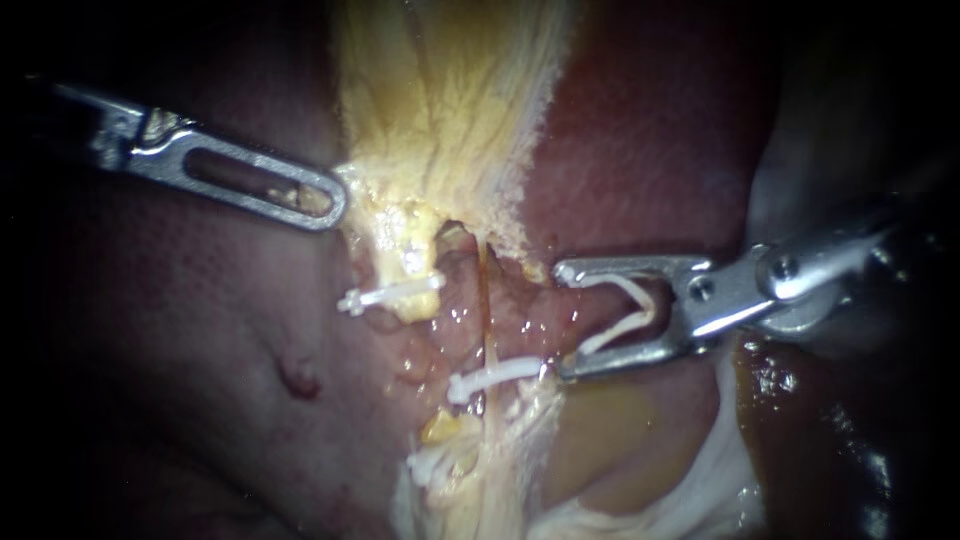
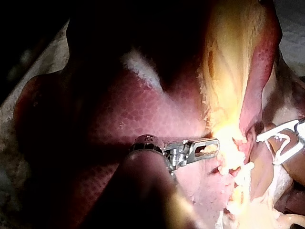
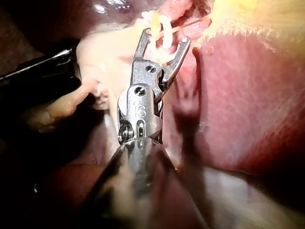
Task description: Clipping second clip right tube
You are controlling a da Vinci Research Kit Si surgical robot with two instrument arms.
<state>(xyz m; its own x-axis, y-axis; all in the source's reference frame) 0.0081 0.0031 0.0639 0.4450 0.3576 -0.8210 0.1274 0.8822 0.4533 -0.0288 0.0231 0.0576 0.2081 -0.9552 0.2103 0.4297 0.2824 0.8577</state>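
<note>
The right tube runs as a thin pale strand down from the yellow gallbladder. A white clip sits across it low down. My right instrument comes in from the right, its jaws wide apart and holding an open white clip. Their tips stand just right of the tube, above the seated clip. The right wrist view shows these jaws the same way, at the pale tissue. My left instrument is shut on the gallbladder's lower left edge, also visible in the left wrist view.
Another white clip crosses the left tube, and a further one lies lower on the pale strands. Dark red liver fills the left side. Pale, glistening tissue lies under the right instrument's shaft.
</note>
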